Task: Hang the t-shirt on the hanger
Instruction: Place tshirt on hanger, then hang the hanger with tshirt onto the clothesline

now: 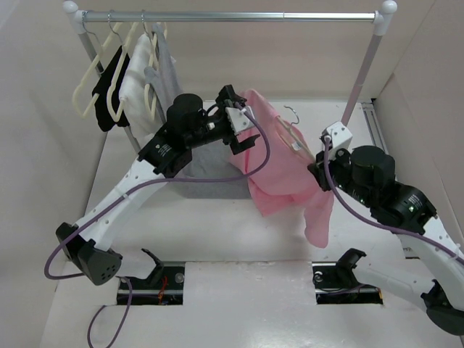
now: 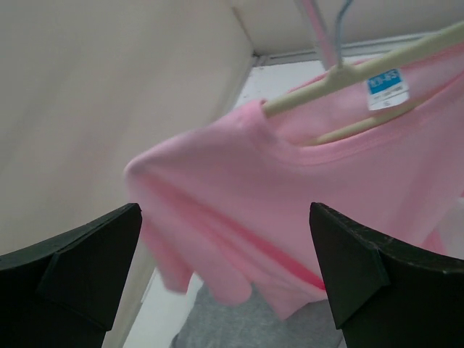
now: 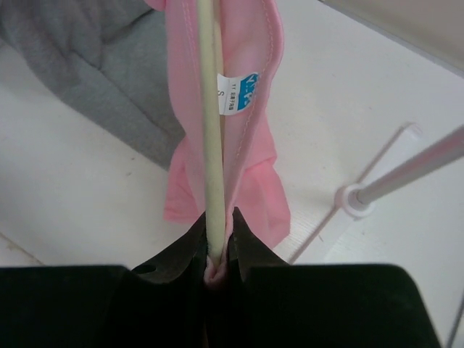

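Observation:
The pink t-shirt [image 1: 279, 170] hangs in the air between my two grippers, draped over the cream hanger [image 1: 296, 142], whose metal hook [image 1: 292, 113] sticks up. My right gripper [image 1: 317, 172] is shut on the hanger's end [image 3: 209, 109] with pink fabric pinched in with it [image 3: 217, 232]. The blue neck label [image 3: 238, 93] sits beside the bar. My left gripper [image 1: 243, 138] is open [image 2: 225, 214], at the shirt's other shoulder [image 2: 217, 188], with the sleeve hanging between its jaws and nothing held. The hanger runs through the neck [image 2: 348, 72].
A grey garment [image 1: 210, 174] lies on the table under the shirt. The clothes rail [image 1: 232, 16] spans the back; its right post [image 1: 362, 72] stands near my right arm. Cream hangers with black, white and grey clothes [image 1: 130, 80] hang at its left end.

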### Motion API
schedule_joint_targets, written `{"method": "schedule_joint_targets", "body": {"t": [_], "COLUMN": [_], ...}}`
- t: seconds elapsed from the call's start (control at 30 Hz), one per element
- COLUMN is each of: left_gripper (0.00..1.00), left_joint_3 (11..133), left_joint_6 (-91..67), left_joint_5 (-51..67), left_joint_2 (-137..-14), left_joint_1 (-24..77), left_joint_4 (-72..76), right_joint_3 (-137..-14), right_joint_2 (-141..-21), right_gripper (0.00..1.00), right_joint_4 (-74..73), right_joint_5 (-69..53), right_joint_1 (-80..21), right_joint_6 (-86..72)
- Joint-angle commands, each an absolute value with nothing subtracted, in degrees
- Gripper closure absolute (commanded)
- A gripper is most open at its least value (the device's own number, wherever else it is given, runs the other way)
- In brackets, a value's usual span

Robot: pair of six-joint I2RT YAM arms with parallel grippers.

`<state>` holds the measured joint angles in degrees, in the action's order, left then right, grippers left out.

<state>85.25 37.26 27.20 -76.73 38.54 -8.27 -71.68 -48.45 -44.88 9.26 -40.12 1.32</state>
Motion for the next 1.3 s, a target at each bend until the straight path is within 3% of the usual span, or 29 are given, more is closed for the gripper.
{"method": "schedule_joint_targets", "body": {"t": [0.0, 0.33, 0.5, 0.77, 0.97, 1.27], "left_gripper": [0.0, 0.0, 0.0, 0.0, 0.0, 0.0], "left_joint_3": [83.2, 79.8, 77.6, 74.7, 72.2, 68.8], "left_joint_6": [27.7, 23.9, 24.4, 24.4, 25.0, 26.0], "left_joint_5": [16.6, 15.8, 16.3, 16.3, 16.3, 15.0], "left_joint_2": [-73.0, -69.0, -67.3, -65.0, -63.1, -60.1], "left_joint_1": [38.7, 38.7, 38.7, 38.7, 38.7, 38.7], "left_joint_4": [5.3, 5.5, 5.4, 5.4, 6.5, 7.1], "right_joint_3": [-76.7, -105.4, -117.2, -124.4, -124.5, -117.5], "right_joint_2": [-48.0, -62.6, -70.0, -77.9, -79.5, -81.1], "right_gripper": [1.0, 1.0, 1.0, 1.0, 1.0, 1.0], "right_joint_4": [-43.8, -49.7, -47.8, -43.1, -37.7, -36.5], "right_joint_5": [19.1, 36.9, 40.0, 38.1, 37.6, 26.7], "right_joint_1": [-39.6, -39.6, -38.2, -35.2, -31.9, -24.5], "right_joint_6": [-1.8, 2.8, 8.2, 10.8, 10.8, 4.7]}}
